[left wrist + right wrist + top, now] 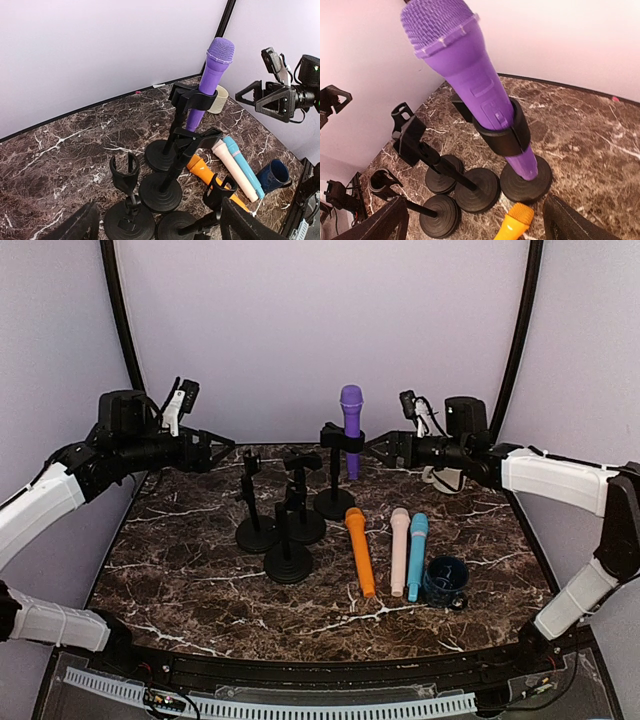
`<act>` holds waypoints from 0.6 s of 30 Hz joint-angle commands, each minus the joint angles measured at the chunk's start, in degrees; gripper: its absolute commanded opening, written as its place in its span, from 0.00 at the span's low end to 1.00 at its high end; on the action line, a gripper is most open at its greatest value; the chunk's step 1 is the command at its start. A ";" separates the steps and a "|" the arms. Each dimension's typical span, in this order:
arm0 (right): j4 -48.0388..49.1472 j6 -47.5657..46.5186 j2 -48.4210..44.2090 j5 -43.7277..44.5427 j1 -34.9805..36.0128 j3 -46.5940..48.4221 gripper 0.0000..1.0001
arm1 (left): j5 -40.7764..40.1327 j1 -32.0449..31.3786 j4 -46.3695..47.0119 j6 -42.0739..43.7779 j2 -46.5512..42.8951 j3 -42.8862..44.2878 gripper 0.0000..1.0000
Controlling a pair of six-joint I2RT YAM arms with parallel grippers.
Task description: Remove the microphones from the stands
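I log one purple microphone (351, 420), upright in the clip of the rear stand (334, 502), upper centre of the top view. Left gripper (224, 448), upper left: wide, empty. Right gripper (378, 447), just right of the microphone: wide, empty. Orange microphone (360, 552) flat on the worktop (200, 580).

Left arm (40, 505) and right arm (560, 475) hover (all 4 jaws wide).
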 commanded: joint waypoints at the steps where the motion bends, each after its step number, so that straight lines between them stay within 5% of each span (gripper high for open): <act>1: 5.69 -4.93 4.17 -7.17 -0.41 7.16 0.95 | 13.49 3.81 -0.26 5.22 -0.08 0.52 0.86; 7: 6.06 -6.38 7.30 -1.91 0.29 13.79 0.96 | 21.46 4.92 1.86 7.03 7.65 7.50 0.86; 18: -3.07 -11.77 13.92 21.59 7.06 28.43 0.92 | 23.88 4.80 8.11 6.43 18.46 18.60 0.82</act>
